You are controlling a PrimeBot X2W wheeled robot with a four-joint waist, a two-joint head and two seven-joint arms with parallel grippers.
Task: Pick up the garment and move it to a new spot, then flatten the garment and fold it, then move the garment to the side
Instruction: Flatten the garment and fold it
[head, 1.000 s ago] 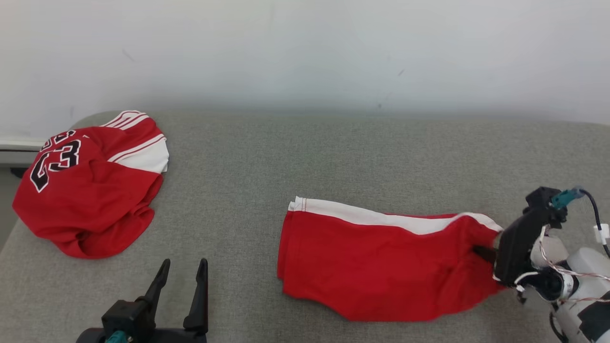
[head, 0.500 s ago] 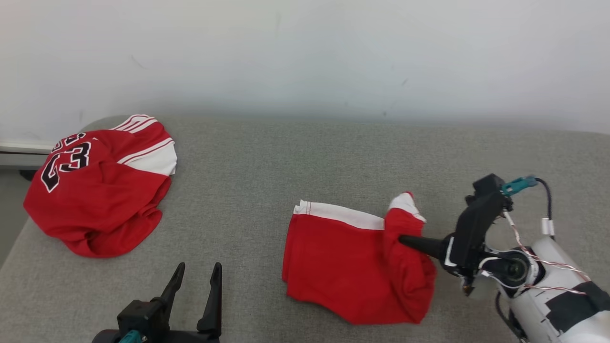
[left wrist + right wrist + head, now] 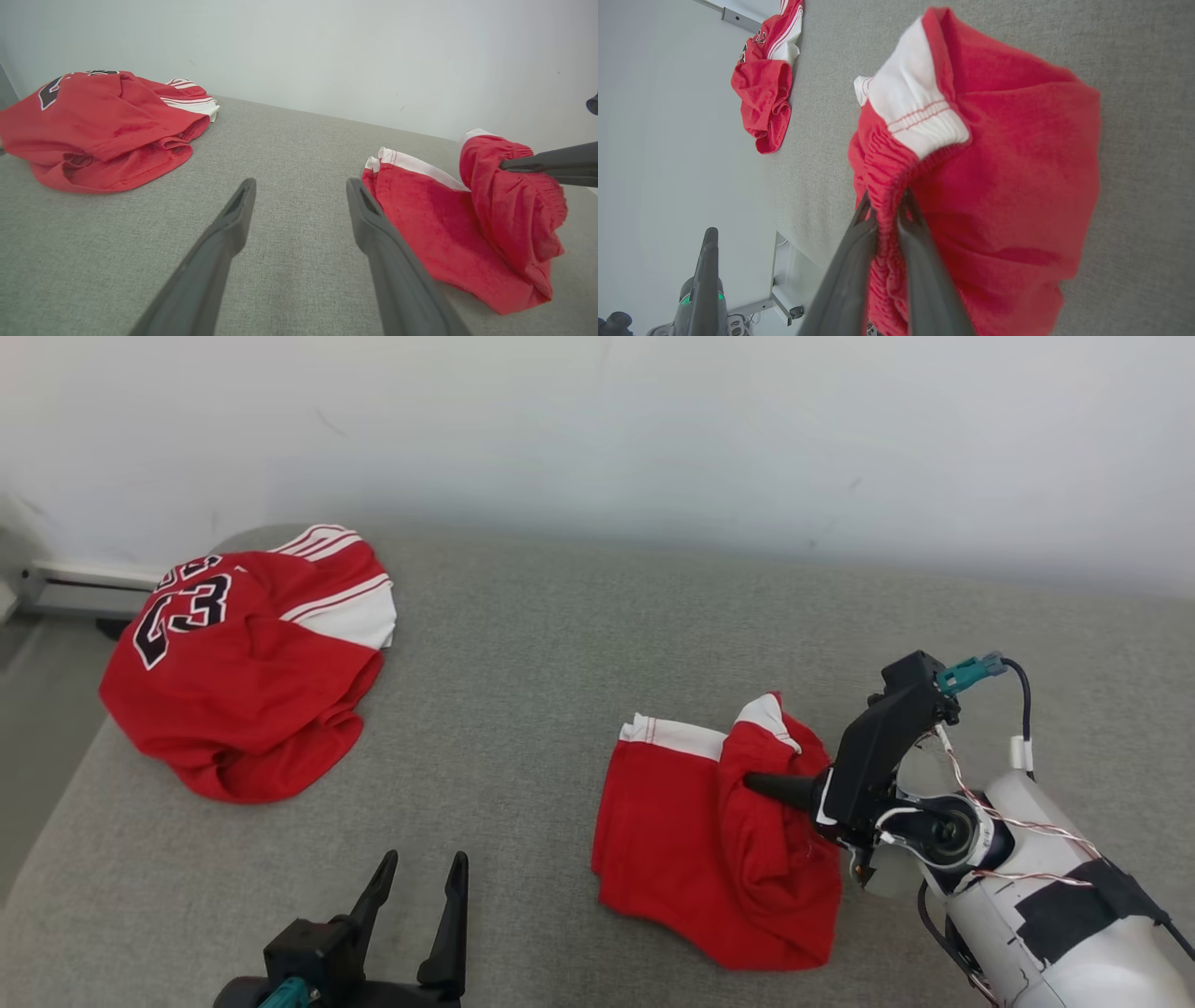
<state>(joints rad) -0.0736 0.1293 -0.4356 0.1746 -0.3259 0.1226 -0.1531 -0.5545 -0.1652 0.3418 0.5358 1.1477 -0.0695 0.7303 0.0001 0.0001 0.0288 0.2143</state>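
The garment (image 3: pixel 691 831) is a pair of red shorts with a white side stripe, lying on the grey padded table (image 3: pixel 523 644) right of centre. My right gripper (image 3: pixel 754 784) is shut on its gathered red waistband and holds that end lifted and doubled over towards the left. In the right wrist view the waistband of the garment (image 3: pixel 1008 154) is pinched between the fingers of the right gripper (image 3: pixel 885 200). My left gripper (image 3: pixel 423 861) stands open at the near edge with nothing in it. In the left wrist view the left gripper (image 3: pixel 301 184) is just left of the garment (image 3: pixel 430 224).
A crumpled red jersey (image 3: pixel 233 681) with a black number lies at the table's far left corner, also in the left wrist view as the jersey (image 3: pixel 93 121). A white wall runs behind the table. The table's left edge drops to the floor by a baseboard (image 3: pixel 84 588).
My right gripper has carried the shorts' right end up and leftward over the rest, halving their spread. The head camera has shifted, moving the whole scene rightward. The left gripper stays open.
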